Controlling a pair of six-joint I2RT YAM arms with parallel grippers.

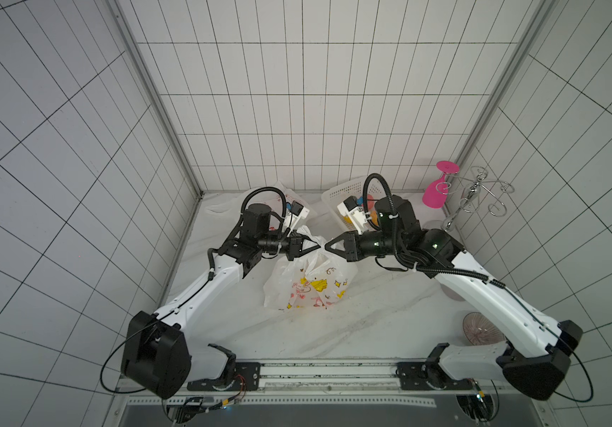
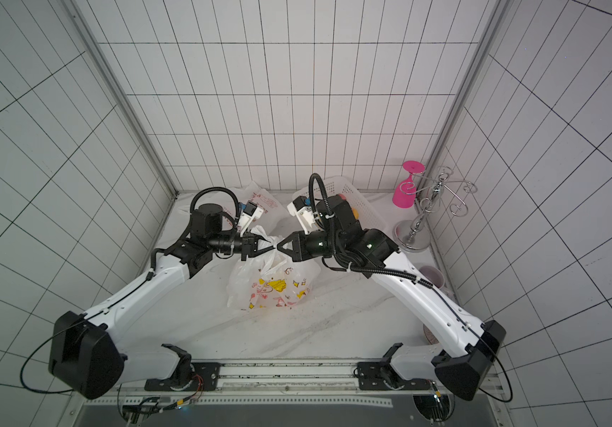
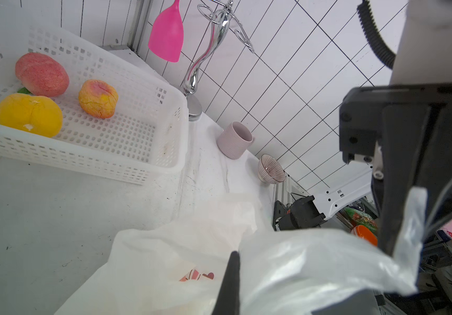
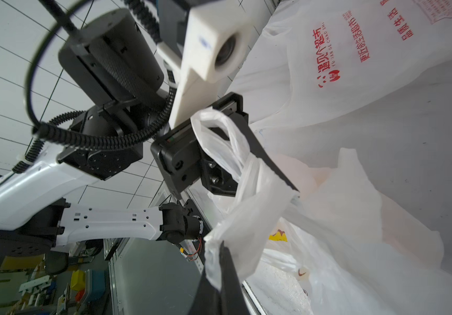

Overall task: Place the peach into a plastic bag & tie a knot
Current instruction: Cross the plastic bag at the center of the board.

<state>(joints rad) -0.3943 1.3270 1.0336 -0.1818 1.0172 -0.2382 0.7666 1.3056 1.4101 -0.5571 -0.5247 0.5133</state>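
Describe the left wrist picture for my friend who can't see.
A white plastic bag fills the foreground, its handle pinched by the right gripper. Beyond it, a white basket holds three fruits, with a pink glass, mug and bowl nearby.

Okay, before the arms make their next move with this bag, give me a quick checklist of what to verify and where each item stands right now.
1. left end effector shut on a handle of the plastic bag: ok.
2. right end effector shut on the other handle: ok.
3. The peach inside the bag: cannot tell, the film is cloudy.
4. Knot formed: cannot tell, the end effectors hide where the handles meet.
5. Gap between the two tips: not ok, they nearly touch.
6. Bag body resting on the table, apart from the basket: ok.
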